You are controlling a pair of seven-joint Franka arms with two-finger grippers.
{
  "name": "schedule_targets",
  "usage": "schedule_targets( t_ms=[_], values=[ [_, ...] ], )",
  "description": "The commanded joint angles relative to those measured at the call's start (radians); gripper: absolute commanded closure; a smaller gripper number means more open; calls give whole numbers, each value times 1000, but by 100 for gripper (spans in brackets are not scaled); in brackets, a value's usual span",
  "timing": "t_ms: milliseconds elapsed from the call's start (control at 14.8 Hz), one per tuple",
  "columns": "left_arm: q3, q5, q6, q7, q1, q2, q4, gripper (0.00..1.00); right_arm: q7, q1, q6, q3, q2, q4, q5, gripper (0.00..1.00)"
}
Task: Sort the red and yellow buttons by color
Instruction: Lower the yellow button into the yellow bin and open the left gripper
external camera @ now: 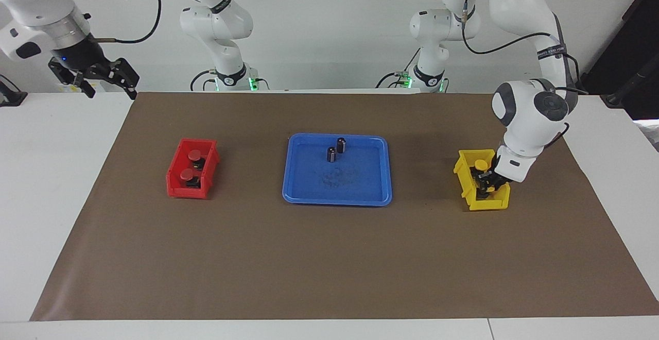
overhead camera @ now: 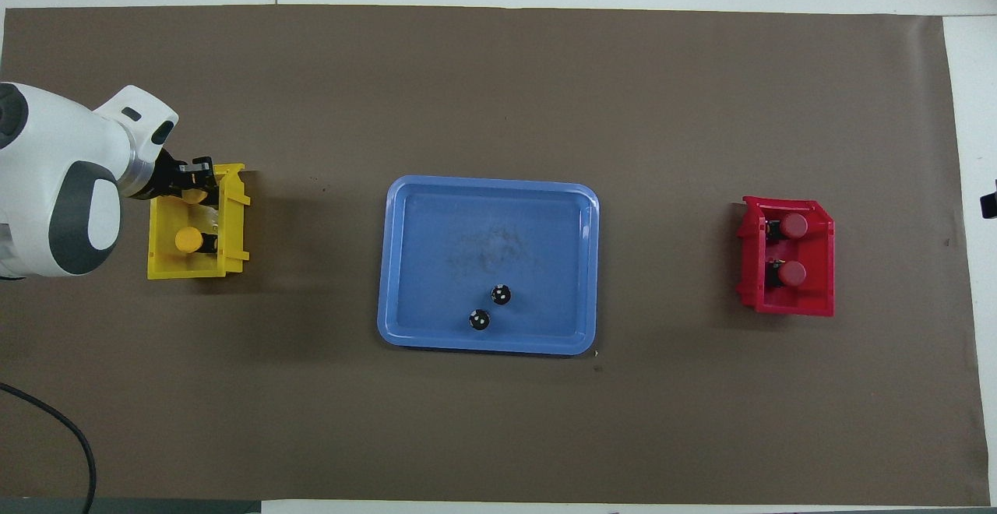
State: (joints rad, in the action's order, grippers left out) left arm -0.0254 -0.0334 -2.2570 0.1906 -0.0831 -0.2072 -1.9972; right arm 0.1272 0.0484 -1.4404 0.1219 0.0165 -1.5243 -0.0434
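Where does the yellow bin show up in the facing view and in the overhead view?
Facing view: yellow bin sits at the picture's right, under the left gripper.
Overhead view: yellow bin sits at the picture's left edge.
Shared landmark: the blue tray at mid-table, between the yellow bin and the red bin.

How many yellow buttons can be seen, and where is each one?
2. One yellow button lies in the yellow bin, at its end nearer the robots. The other yellow button is held by the left end effector, lowered into the same bin.
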Motion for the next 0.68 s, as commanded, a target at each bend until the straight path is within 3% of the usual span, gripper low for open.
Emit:
schedule_targets(
  t_ms=[0, 339, 610],
  values=[
    [1, -37, -1, -11, 9, 28, -28, 43, -18, -13, 11, 4, 2, -5, 5, 0],
    [-1, -62, 62, -11, 11, 28, 24, 40, -18, -8, 14, 4, 2, -10, 7, 0],
    [1, -62, 204, -11, 8, 31, 132, 40, -20, -13, 3, 4, 7, -23, 7, 0]
  ],
)
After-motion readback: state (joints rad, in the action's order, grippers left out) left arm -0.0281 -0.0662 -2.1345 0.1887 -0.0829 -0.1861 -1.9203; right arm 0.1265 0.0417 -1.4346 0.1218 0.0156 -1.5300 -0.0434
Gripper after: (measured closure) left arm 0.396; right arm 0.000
